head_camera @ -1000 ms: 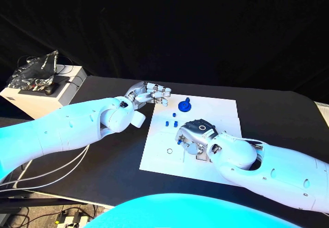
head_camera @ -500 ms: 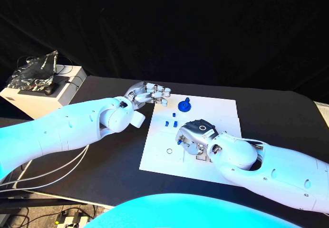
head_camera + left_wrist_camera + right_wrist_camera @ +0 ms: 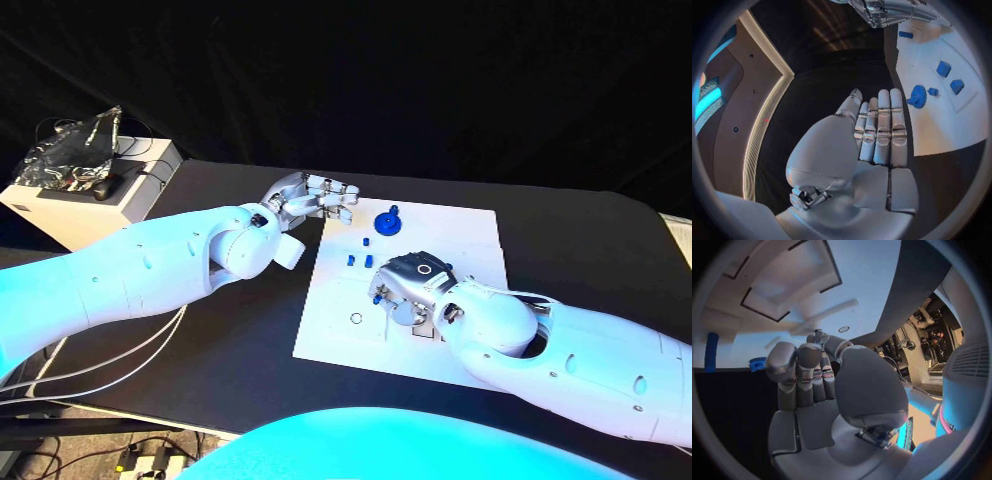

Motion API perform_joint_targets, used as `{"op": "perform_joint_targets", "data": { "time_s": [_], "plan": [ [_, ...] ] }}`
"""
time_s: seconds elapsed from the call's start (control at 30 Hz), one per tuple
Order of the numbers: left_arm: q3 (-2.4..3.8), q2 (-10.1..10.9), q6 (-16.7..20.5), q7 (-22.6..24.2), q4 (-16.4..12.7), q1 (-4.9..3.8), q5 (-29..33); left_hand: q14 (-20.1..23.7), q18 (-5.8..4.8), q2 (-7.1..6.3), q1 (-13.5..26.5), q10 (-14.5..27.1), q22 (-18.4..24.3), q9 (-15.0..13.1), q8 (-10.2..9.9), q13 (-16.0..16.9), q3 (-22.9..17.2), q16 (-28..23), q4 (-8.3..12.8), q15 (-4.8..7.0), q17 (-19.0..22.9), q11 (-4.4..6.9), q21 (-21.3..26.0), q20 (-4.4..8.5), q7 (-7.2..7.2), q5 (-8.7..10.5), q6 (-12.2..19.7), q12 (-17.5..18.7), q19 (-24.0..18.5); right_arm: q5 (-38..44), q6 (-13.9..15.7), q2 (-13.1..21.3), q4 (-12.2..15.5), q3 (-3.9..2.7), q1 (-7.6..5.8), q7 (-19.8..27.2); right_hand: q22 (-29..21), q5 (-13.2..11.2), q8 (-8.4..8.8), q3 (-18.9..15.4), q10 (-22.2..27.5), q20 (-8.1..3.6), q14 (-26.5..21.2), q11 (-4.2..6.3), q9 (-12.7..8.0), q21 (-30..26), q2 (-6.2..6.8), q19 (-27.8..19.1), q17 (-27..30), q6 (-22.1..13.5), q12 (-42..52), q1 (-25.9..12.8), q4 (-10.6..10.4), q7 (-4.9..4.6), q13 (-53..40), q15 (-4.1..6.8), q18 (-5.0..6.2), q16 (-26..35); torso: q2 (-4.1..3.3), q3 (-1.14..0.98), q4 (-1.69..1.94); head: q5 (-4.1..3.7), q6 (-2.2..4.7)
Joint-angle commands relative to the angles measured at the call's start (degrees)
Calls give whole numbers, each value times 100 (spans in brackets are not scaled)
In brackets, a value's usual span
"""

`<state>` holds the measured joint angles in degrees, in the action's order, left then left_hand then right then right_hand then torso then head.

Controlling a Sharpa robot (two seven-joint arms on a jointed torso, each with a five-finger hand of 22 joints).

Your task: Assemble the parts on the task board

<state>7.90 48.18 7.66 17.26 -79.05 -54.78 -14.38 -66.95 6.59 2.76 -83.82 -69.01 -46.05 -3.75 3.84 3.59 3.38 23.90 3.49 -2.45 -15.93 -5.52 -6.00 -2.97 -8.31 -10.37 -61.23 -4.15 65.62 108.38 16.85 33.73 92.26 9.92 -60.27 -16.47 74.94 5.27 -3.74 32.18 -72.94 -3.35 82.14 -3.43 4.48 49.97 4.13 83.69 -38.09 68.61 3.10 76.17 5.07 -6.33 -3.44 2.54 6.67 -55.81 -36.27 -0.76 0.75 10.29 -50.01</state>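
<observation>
You see the right hand (image 3: pixel 408 288) nearest you, over the middle of the white board (image 3: pixel 339 335). Its fingers (image 3: pixel 803 371) are curled in toward the palm in the wrist view. A blue piece (image 3: pixel 376 296) shows at the hand's edge on the board; you cannot tell whether the fingers hold it or merely lie beside it.

Near the board's left edge, just short of the right hand, you find a small ring mark (image 3: pixel 356 319) on the white surface.

Beyond the right hand, two small blue blocks (image 3: pixel 355 260) sit side by side on the board, and a smaller blue piece (image 3: pixel 366 241) lies just past them.

Farther still, toward the board's far edge, a round blue gear (image 3: pixel 388 218) stands on the board.

The left hand (image 3: pixel 310 197) is at the board's far left corner, beside the gear but apart from it. Its fingers (image 3: pixel 881 131) lie straight and close together, and it holds nothing.

Well beyond the board's left side, a white box (image 3: pixel 80 195) with dark clutter on top stands off the table.
</observation>
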Motion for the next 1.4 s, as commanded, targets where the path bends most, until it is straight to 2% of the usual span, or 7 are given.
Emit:
{"op": "perform_joint_targets", "data": {
  "time_s": [0.03, 0.4, 0.47, 0.63, 1.03, 1.27, 1.4],
  "plan": [
    [6, -6, -110, 20, -10, 0, 30, 1, -64, -24, -30, 42, -5, -2, -5, 3, -10, -23, 26, -26, -6, -11, -25, -8, 14, -27, 13, 19, -37, 85, -135, -28, -12, 1, 12, 8, 102, 16, -4, 26, -80, -2, -28, 57, 4, -11, -58, 395, 5, 60, 31, -4, 12, -14, -4, -12, 66, -38, -1, -1, -1, 5, 1],
    [6, -1, -123, 6, -19, 0, 31, 3, -63, -22, -27, 47, -1, -2, -5, 3, -7, -28, 16, -28, -4, -13, -8, -12, 15, -26, 12, 18, -33, 44, -268, -92, -80, 19, 35, 55, 77, 31, -2, -32, -50, 5, -34, 45, -2, -92, -21, 389, 23, 39, 33, -22, 16, -29, -5, -19, 76, -20, 0, -3, -5, 14, 1],
    [6, -1, -127, 3, -19, 0, 31, 3, -63, -22, -27, 47, -1, -2, -5, 3, -7, -28, 16, -28, -4, -13, -8, -12, 15, -26, 12, 18, -33, 10, -243, -96, -90, 23, 36, 83, 69, 439, 3, -228, 6, 11, -30, 32, -14, -109, 68, 391, 32, 11, 34, -79, 17, -39, -3, -31, 74, -11, 0, -4, -5, 16, 1],
    [6, 2, -133, -4, -19, 0, 31, 3, -63, -22, -27, 47, -1, -2, -5, 3, -7, -28, 16, -28, -4, -13, -8, -12, 15, -26, 12, 18, -33, -38, -166, -88, -101, 29, 37, 136, 5, 587, 21, -572, 294, 44, -32, -36, -67, -256, 274, 385, 52, -280, 31, -182, -52, -25, 2, -79, 100, -2, -2, -6, -6, 10, 1],
    [5, 20, -143, -26, -22, 0, 31, 3, -63, -22, -27, 47, -1, -2, -5, 3, -7, -28, 16, -28, -4, -13, -8, -12, 15, -26, 12, 18, -33, -63, 279, 28, -27, 31, 42, 146, -343, 527, 22, -1237, 903, 152, -39, -184, -70, -854, 580, 365, 163, -679, 39, -58, -325, 95, 1, -174, 262, 86, -3, -9, -7, 0, 1],
    [5, 28, -169, -39, -21, 0, 31, 3, -61, -17, -34, 48, 1, -2, -4, 3, -9, -30, 13, -28, -2, -13, 4, -12, 14, -26, 8, 17, -27, -98, 697, 241, 156, 22, 46, 107, -542, 549, 22, -1409, 958, 161, -36, -193, -66, -948, 583, 361, 200, -728, 62, 111, -493, 95, 5, -178, 298, 102, 2, -6, -5, -23, 1],
    [5, 27, -195, -40, -17, 0, 31, -2, -61, -16, -35, 50, -1, -2, -6, 2, -10, -27, 13, -27, -3, -13, 3, -12, 13, -26, 9, 18, -24, -405, 866, 437, 268, -24, 12, 173, -606, 552, 21, -1387, 914, 157, -35, -182, -65, -966, 594, 360, 204, -713, 64, 123, -518, 79, 6, -171, 298, 90, 6, -1, -10, -52, 1]
  ]
}}
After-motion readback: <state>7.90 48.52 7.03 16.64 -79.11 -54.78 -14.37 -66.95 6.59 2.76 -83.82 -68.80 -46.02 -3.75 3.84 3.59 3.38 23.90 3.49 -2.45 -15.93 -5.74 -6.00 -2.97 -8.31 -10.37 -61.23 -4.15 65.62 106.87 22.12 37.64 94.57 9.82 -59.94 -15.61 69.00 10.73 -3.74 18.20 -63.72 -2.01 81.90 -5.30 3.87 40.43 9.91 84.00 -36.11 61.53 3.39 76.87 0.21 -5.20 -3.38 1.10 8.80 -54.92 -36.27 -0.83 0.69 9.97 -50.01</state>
